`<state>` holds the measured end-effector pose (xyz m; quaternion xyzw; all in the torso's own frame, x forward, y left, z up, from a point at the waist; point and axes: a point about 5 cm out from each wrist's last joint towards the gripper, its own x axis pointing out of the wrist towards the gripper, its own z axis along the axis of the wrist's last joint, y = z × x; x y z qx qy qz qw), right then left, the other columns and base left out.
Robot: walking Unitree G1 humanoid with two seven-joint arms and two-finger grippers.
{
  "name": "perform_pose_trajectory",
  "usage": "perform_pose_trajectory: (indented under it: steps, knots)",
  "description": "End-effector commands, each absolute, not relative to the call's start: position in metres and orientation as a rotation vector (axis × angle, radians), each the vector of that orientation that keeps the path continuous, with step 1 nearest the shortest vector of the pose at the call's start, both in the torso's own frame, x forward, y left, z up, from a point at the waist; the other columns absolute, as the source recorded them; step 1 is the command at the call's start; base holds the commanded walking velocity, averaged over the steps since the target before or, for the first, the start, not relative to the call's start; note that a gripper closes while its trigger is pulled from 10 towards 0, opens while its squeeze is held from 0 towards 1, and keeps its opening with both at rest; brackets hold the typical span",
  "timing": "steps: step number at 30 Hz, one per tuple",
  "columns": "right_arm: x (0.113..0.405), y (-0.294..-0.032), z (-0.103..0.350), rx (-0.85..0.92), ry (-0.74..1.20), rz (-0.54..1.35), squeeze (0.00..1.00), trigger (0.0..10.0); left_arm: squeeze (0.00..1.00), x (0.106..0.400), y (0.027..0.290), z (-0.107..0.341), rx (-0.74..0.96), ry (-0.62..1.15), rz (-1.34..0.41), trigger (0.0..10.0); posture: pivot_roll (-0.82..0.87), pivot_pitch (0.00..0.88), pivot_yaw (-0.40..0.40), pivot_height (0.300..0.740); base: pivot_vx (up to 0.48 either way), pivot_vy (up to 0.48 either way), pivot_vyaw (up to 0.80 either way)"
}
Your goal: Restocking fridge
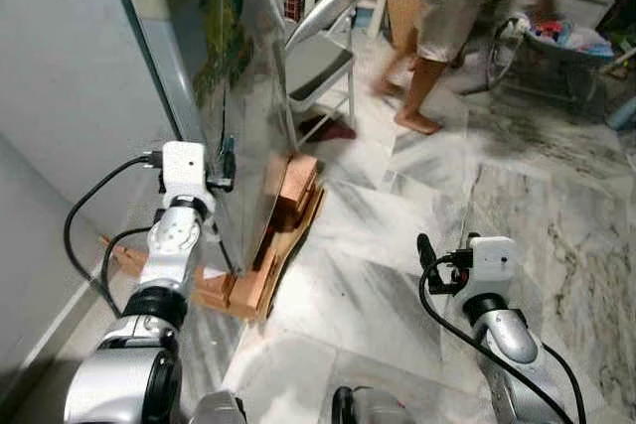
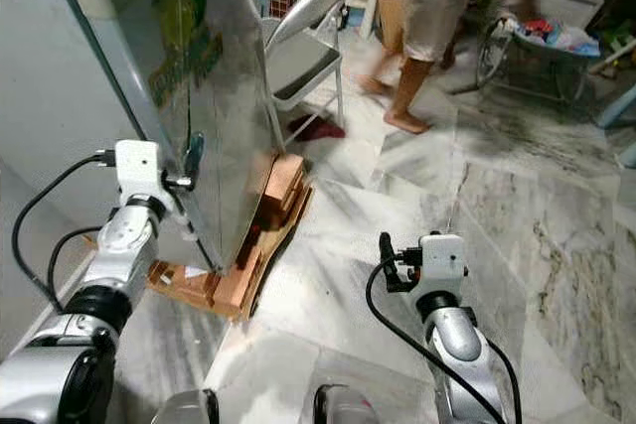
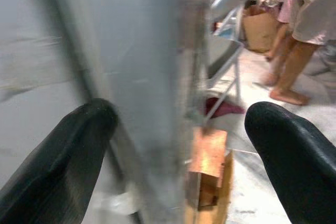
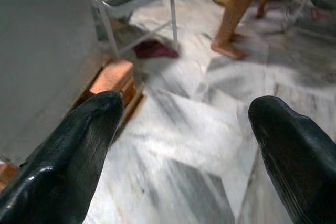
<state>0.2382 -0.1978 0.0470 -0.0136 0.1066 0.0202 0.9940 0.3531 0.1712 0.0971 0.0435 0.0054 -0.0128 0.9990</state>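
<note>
The grey fridge (image 1: 79,76) stands at my left. Its silver door (image 1: 238,67) carries a green sticker and faces right. My left gripper (image 1: 224,161) is raised at the door's near edge. In the left wrist view this gripper (image 3: 181,111) is open, with the door's edge (image 3: 157,77) running between the two black fingers (image 3: 68,156). I cannot tell whether the fingers touch the door. My right gripper (image 1: 429,255) hangs low over the marble floor, open and holding nothing (image 4: 189,103).
The fridge rests on wooden blocks and cardboard (image 1: 283,215). A grey folding chair (image 1: 323,47) stands just beyond the door. A person (image 1: 437,27) walks barefoot across the marble floor (image 1: 397,206) further back. A basket of clutter (image 1: 561,42) sits at the far right.
</note>
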Motion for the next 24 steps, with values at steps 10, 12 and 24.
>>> perform_pose_trajectory:
  steps: [10, 12, 24]
  knots:
    - [0.236, -0.205, 0.046, -0.030, 0.227, 0.025, 0.00, 10.0, 0.00, 0.357, 0.166, 0.100, 0.100, -0.001, -0.059, 10.0, -0.05, 0.139, -0.055, 0.740, 0.000, 0.000, 0.00]
    - [0.236, -0.205, 0.046, -0.030, 0.227, 0.025, 0.00, 10.0, 0.00, 0.357, 0.166, 0.100, 0.100, -0.001, -0.059, 10.0, -0.05, 0.139, -0.055, 0.740, 0.000, 0.000, 0.00]
    - [0.225, -0.209, 0.028, -0.026, 0.327, 0.027, 0.00, 10.0, 0.00, 0.318, -0.008, 0.132, 0.159, -0.185, -0.932, 10.0, -0.03, 0.133, -0.035, 0.740, 0.000, 0.000, 0.00]
